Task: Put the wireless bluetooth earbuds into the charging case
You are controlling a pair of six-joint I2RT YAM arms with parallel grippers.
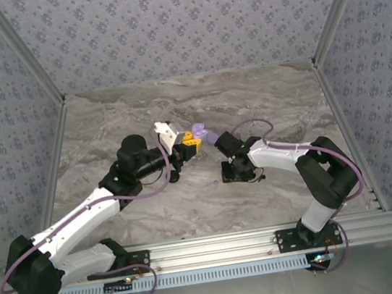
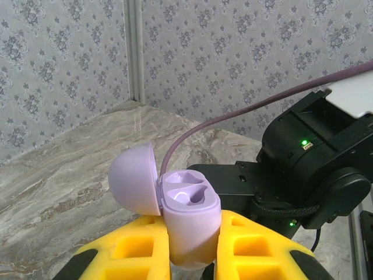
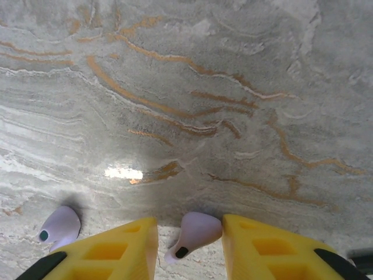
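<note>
Left gripper (image 2: 192, 259): clamped on pale purple plastic charging case (image 2: 191, 213), lid (image 2: 135, 181) open.
Right gripper (image 3: 189, 248): jaws apart around small pale purple earbud (image 3: 197, 232) on marble table (image 3: 233, 87).

grey marble tabletop (image 1: 190, 206), floral-papered walls (image 1: 163, 20)

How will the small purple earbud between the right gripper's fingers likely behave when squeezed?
The earbud looks smooth and rounded, so it may slip from between the yellow fingers. It seems tiny and probably light, so a nudge could spin it on the glossy table.
</note>
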